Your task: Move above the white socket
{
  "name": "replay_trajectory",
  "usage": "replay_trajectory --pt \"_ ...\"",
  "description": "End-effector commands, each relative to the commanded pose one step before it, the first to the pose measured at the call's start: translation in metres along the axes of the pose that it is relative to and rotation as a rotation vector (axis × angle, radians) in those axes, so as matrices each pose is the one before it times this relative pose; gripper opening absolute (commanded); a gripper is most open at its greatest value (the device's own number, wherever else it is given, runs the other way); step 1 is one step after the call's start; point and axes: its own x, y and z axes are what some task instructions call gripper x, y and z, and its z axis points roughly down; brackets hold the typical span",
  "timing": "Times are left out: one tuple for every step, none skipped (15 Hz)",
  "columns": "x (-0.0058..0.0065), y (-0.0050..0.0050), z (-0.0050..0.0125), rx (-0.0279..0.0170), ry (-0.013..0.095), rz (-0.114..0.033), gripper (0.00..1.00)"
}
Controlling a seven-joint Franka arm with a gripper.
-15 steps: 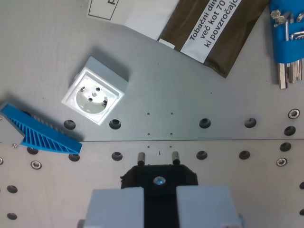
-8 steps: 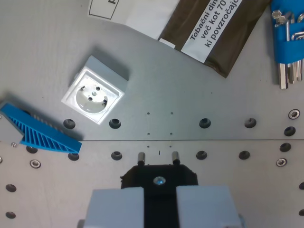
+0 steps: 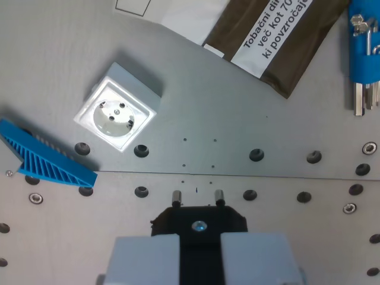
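The white socket (image 3: pixel 116 117) is a square box with a round two-hole face, lying on the grey metal plate in the upper left of the wrist view. My gripper (image 3: pixel 199 236) is at the bottom centre, below the socket and to its right in the view, and well apart from it. Its two grey fingers (image 3: pixel 145 260) are shut on a black plug (image 3: pixel 199 221), whose two metal pins (image 3: pixel 176 196) point toward the plate's seam.
A blue ribbed plastic part (image 3: pixel 44 163) lies just below-left of the socket. A brown packet with a white label (image 3: pixel 273 35) and white paper (image 3: pixel 172 15) lie at the top. A blue hex-key holder (image 3: pixel 363 53) is at the top right. Bolt holes dot the plate (image 3: pixel 237 119).
The whole scene has shifted slightly outward in the view, so the camera has moved a little. The socket and the other things have not moved on the plate. The gripper's hold is unchanged.
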Motion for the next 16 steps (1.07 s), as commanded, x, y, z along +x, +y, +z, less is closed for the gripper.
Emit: replay_trajectory --pt "-0.00515 -0.00298 0.01355 -0.00119 0.0887 -0.1398 0.0" --pt "-0.00113 -0.00142 0.00359 -0.00071 0.0057 -0.02 0.0" --pt "-0.00119 -0.00157 0.00379 -0.00072 0.003 -0.0204 0.0" --pt "-0.0012 -0.00172 0.00394 -0.00098 0.0023 -0.021 0.0" --pt "-0.00115 -0.00187 0.00402 -0.00057 -0.0015 -0.0217 0.0" --pt "-0.00109 -0.00203 0.00412 -0.00064 0.0012 -0.022 0.0" --pt "-0.00103 -0.00216 0.00422 -0.00003 0.0014 -0.019 0.0" --pt "-0.00098 -0.00227 0.00433 0.00052 -0.0022 -0.0248 0.0" --pt "-0.00091 -0.00232 0.00448 0.00127 0.0 -0.0199 0.0" --pt "-0.00085 -0.00237 0.00466 0.00136 -0.0006 -0.0227 0.0" --pt "-0.00077 -0.00239 0.00484 0.00171 -0.0026 -0.022 0.0" --pt "-0.00067 -0.00239 0.00498 0.00157 0.0003 -0.0236 0.0" --pt "-0.0006 -0.0024 0.005 0.00134 0.0 -0.0235 0.0" --pt "-0.00041 -0.00201 0.0043 0.00164 -0.0017 -0.0166 0.0" --pt "-0.00039 -0.00206 0.00437 0.00159 -0.0028 -0.0235 0.0" --pt "-0.00039 -0.00214 0.00447 0.0013 -0.0034 -0.0233 0.0"
